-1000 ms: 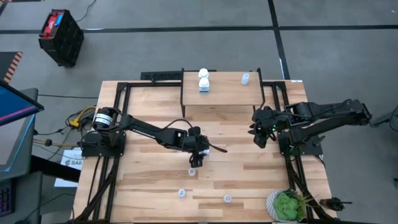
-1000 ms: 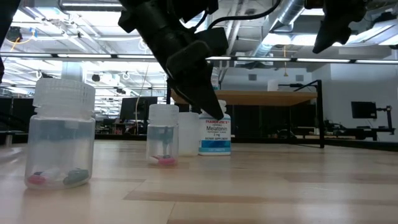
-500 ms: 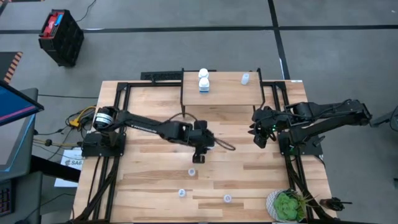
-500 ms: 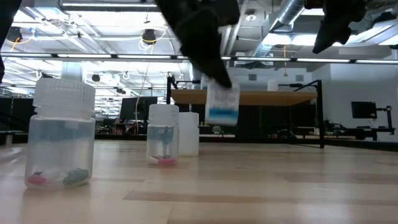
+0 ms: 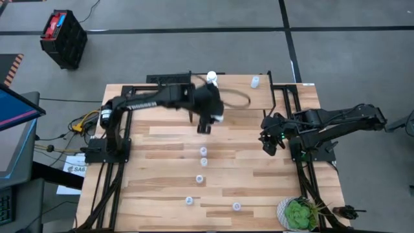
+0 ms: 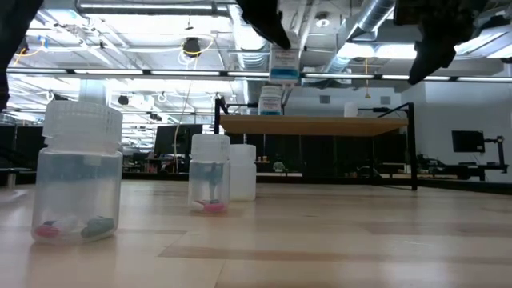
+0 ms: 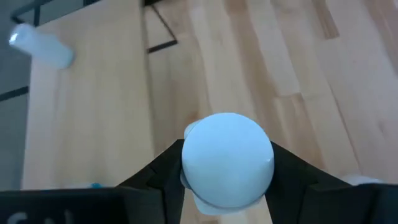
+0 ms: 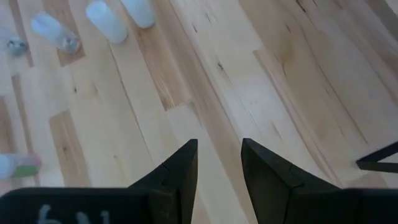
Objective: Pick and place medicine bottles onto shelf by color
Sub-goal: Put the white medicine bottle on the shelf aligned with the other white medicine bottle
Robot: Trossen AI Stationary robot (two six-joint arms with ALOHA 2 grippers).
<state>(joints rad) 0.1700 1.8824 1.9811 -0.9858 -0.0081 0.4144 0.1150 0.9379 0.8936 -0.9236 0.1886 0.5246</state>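
Between my left gripper (image 7: 227, 180) fingers sat a clamped white bottle (image 7: 227, 159), above the shelf (image 5: 239, 97); right gripper (image 8: 217, 171) fingers stood apart, empty.

The left arm reaches across the table, its gripper (image 7: 227, 163) clamped on something round. The right arm waits at the right side, gripper (image 8: 219, 163) fingers parted.

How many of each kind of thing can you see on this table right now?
Medicine bottles: 9 in view (5 on the table, 3 on the shelf, 1 carried)
Robot arms: 2
Shelf: 1
Potted plant: 1
Total: 13
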